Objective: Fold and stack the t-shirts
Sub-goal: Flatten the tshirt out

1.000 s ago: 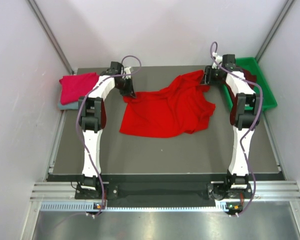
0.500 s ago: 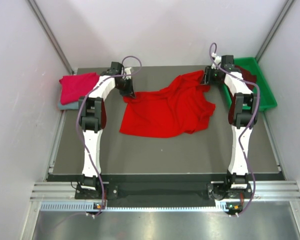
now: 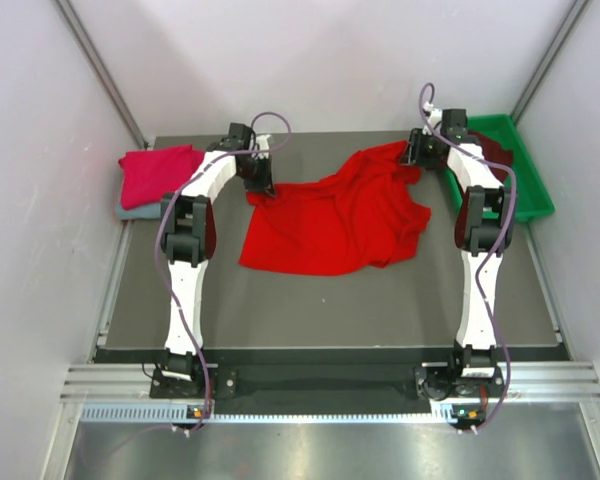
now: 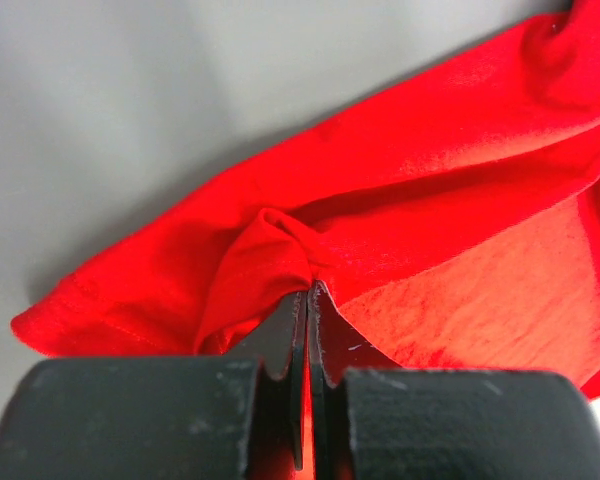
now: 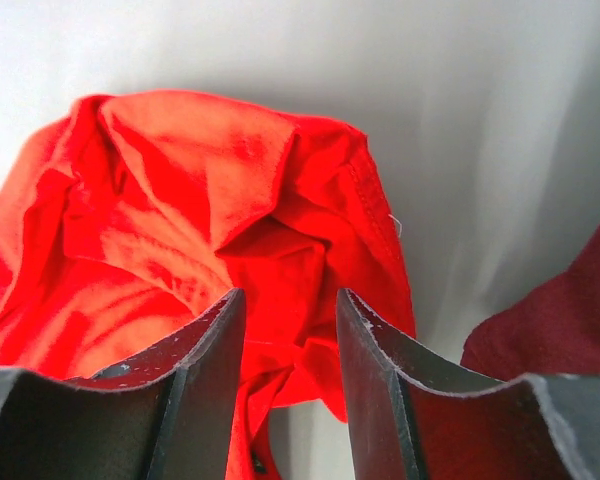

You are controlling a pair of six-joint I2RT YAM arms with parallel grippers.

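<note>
A bright red t-shirt [image 3: 330,222] lies spread and rumpled across the middle of the dark table. My left gripper [image 3: 261,187] is shut on its far left corner, a pinch of red cloth [image 4: 280,250] between the closed jaws. My right gripper [image 3: 417,160] is open over the shirt's far right corner, with bunched red cloth [image 5: 280,250] between its fingers. A crimson-pink t-shirt [image 3: 155,172] lies folded on a grey-blue one [image 3: 132,209] at the far left. A dark maroon t-shirt [image 3: 498,150] lies in the tray; it also shows in the right wrist view [image 5: 555,300].
A green plastic tray [image 3: 532,185] stands at the far right edge of the table. White walls close in on both sides and at the back. Purple cables loop off both arms.
My left gripper has shifted slightly right and away, still holding the shirt's corner. The right gripper and the shirt have barely moved.
</note>
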